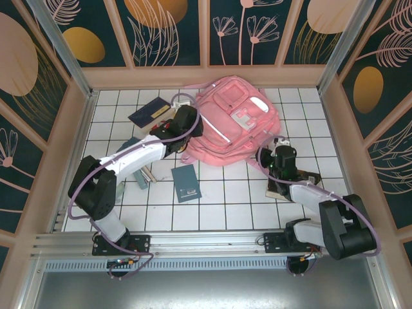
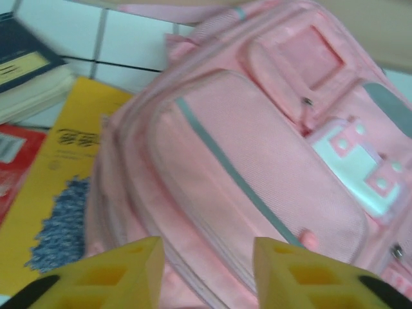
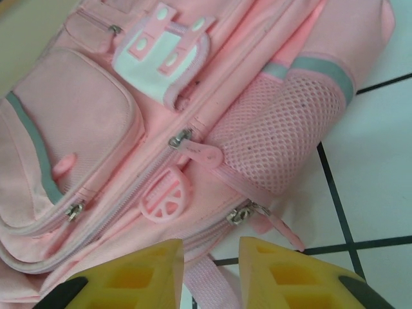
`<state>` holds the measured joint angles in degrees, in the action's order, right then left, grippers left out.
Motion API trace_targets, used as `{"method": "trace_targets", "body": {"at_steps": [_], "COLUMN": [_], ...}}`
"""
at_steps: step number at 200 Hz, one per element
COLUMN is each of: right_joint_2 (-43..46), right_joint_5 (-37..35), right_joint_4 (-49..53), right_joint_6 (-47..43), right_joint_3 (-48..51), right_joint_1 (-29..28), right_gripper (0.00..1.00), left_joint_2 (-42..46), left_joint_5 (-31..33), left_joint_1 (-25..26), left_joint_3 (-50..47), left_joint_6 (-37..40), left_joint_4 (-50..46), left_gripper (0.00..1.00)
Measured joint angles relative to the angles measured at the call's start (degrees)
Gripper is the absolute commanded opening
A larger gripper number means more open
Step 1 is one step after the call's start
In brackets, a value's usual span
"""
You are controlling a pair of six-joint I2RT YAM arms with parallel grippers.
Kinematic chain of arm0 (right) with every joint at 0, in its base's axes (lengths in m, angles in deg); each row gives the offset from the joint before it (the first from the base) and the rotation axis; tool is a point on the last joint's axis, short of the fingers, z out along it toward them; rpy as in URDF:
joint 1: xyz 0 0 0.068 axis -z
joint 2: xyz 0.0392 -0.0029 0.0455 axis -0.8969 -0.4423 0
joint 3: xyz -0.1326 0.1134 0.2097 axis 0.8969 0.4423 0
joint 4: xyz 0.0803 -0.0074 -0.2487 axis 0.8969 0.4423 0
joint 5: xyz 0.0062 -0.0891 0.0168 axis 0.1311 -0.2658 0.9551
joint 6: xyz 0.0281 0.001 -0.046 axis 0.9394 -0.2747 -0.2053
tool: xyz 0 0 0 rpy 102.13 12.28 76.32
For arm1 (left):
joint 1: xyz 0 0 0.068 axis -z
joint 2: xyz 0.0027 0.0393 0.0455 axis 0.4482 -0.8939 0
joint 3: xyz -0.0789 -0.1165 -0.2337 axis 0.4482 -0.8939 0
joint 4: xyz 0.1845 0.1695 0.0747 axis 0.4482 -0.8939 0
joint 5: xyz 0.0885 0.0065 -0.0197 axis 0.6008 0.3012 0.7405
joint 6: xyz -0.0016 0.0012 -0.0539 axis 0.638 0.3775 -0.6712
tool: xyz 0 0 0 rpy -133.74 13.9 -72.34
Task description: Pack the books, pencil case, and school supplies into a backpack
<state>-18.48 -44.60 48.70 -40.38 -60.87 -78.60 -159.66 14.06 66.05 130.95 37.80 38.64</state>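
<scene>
The yellow-padded right gripper (image 3: 209, 250), parted and empty, sits bottom centre; just above it lies a metal zip slider (image 3: 181, 138) on the large pink fabric backpack (image 3: 84, 96), lying at the overhead view's upper centre. The left gripper (image 2: 206, 248), likewise parted and empty, faces its front pocket (image 2: 257, 187).

Site reads as a staged robot test cell, not a lived-in room. A white tiled floor (image 1: 225, 206) with dark grout lies under and ahead of both sets of jaws. Printed botanical wall panels (image 1: 167, 29) in tan framing close 3 sides beyond the jaws. Behind the jaws, 2 arm bases (image 1: 122, 244) are bolted to an aluminium rail (image 1: 206, 239). Aluminium corner posts (image 1: 61, 45) brace the walls.
</scene>
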Motion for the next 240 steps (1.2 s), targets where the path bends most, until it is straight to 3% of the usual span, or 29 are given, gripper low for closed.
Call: {"method": "trace_targets", "body": {"at_steps": [46, 96, 163, 200, 214, 240], "right_joint_2": [-6.36, -5.07, -1.79, -1.79, -1.79, -1.79], "right_joint_5": [1.09, 1.86, 5.46, 7.34, 7.96, 9.14], "right_joint_4": [3.87, 5.16, 4.96, 4.76, 4.61, 4.44], "right_joint_6": [0.0, 2.71, 4.87, 5.05, 5.07, 5.07], "right_joint_3": [-1.99, -1.95, -1.01, -0.74, -0.74, -0.74], "right_joint_1": [1.46, 5.97, 9.51, 9.68, 9.68, 9.68], "right_gripper": [0.3, 0.38, 0.39, 0.39, 0.4, 0.41], "left_joint_2": [-7.34, -13.46, -23.93, -27.85, -28.98, -30.34], "left_joint_5": [-6.75, -9.64, -4.5, 1.05, 2.8, 6.67], "left_joint_1": [7.56, 11.85, 17.4, 18.49, 18.62, 18.99], "left_joint_3": [1.88, 2.32, 9.99, 11.72, 12.33, 13.05], "left_joint_6": [6.01, 16.46, 30.88, 35.69, 36.76, 38.42], "left_joint_4": [4.5, 6.71, 6.8, 6.64, 6.54, 6.95], "left_gripper": [0.32, 0.34, 0.48, 0.48, 0.4, 0.0]}}
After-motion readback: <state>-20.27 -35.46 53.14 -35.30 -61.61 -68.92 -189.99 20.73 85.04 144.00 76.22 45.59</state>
